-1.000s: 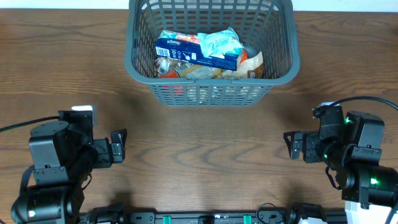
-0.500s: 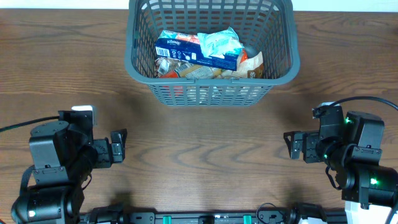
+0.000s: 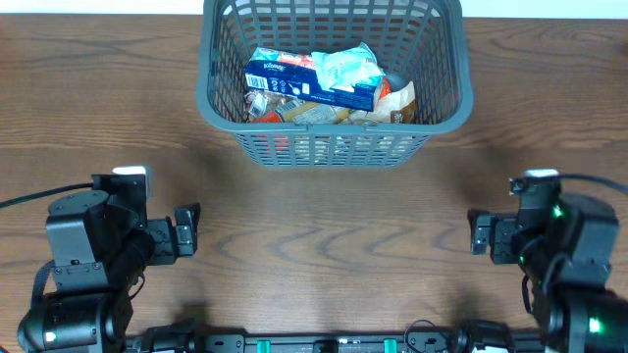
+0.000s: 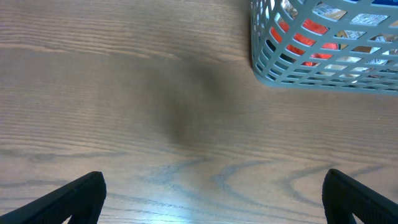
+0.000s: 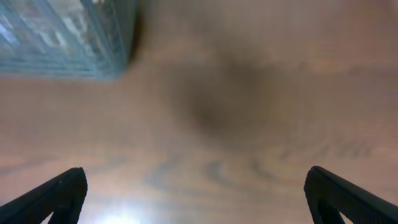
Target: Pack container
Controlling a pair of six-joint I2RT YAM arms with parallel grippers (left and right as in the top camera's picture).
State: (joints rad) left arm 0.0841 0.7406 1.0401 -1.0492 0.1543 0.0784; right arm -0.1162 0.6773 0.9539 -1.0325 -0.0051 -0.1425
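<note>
Grey container (image 3: 334,147) full of packets (image 3: 316,78) on wooden table (image 3: 324,245).

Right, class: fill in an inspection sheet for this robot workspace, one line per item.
Surface: wood-grain table, bare between the arms.
Job's things: grey lattice container at the far side, holding a blue packet, a pale crinkly bag and more packets.
Clutter: nothing seen outside the container.
Grippers: left gripper and right gripper both open, empty, apart from the container.
Cables: left cable and right cable, black, running off the frame's sides.
Surroundings: pale strip beyond the table; mounting rail at the near edge.
</note>
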